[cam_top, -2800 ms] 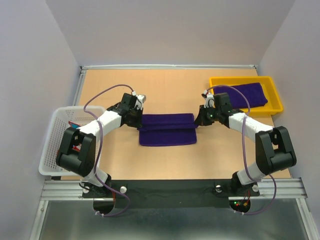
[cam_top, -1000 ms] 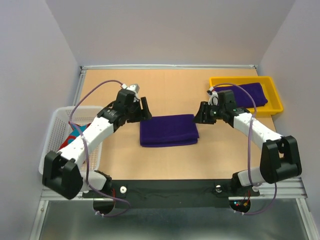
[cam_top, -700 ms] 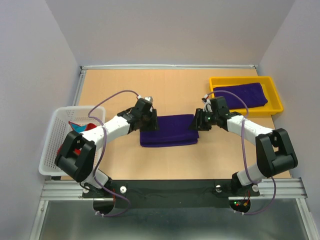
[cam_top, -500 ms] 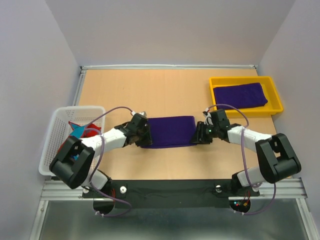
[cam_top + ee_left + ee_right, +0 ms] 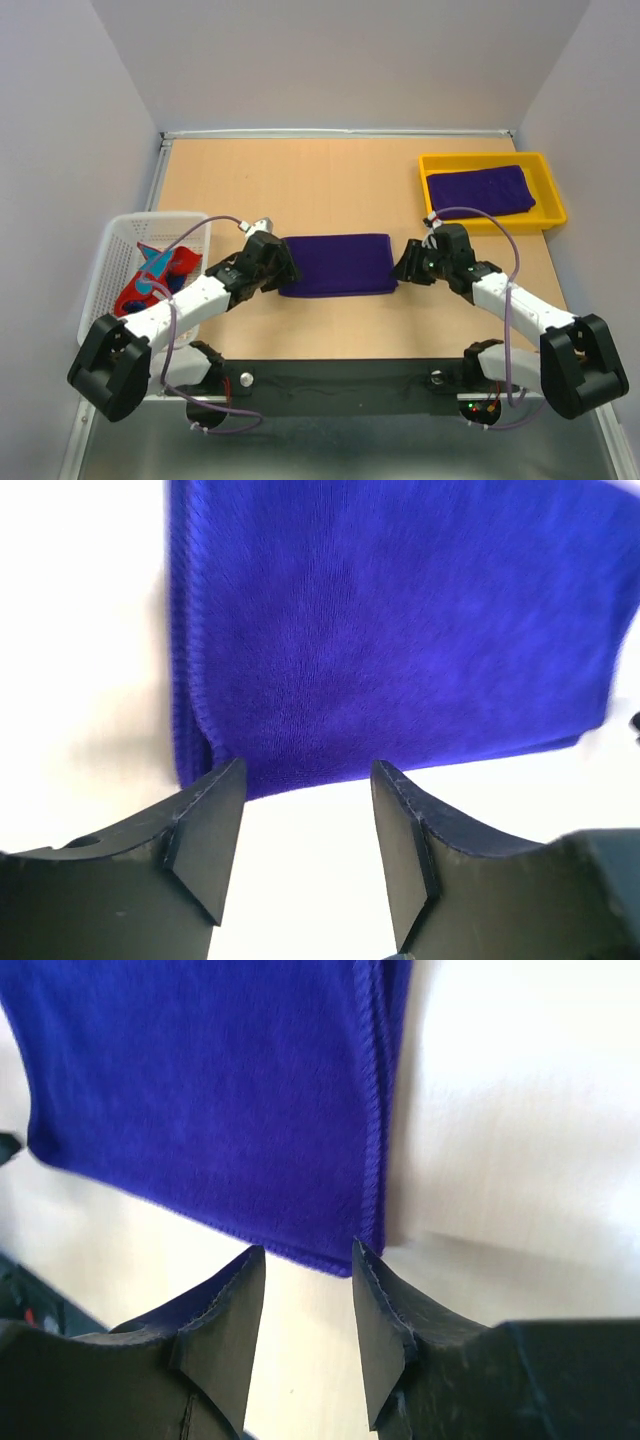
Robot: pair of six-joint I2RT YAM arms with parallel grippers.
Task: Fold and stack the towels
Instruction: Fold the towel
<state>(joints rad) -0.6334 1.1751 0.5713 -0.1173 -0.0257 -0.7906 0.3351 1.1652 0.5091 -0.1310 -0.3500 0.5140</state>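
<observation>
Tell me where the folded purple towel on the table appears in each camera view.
Top external: folded purple towel, middle of the table.
Left wrist: fills the upper frame.
Right wrist: upper left of frame.
Shared landmark: bare table bordering the towel's edges.

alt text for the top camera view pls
A folded purple towel lies mid-table with the left gripper and right gripper at its ends, jaws open. A second purple towel sits in a yellow tray; a white basket holds a red towel.

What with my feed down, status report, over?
Left claw, right claw open, holding nothing. Folded towel flat between them. Other towel in tray. No obstruction seen.
</observation>
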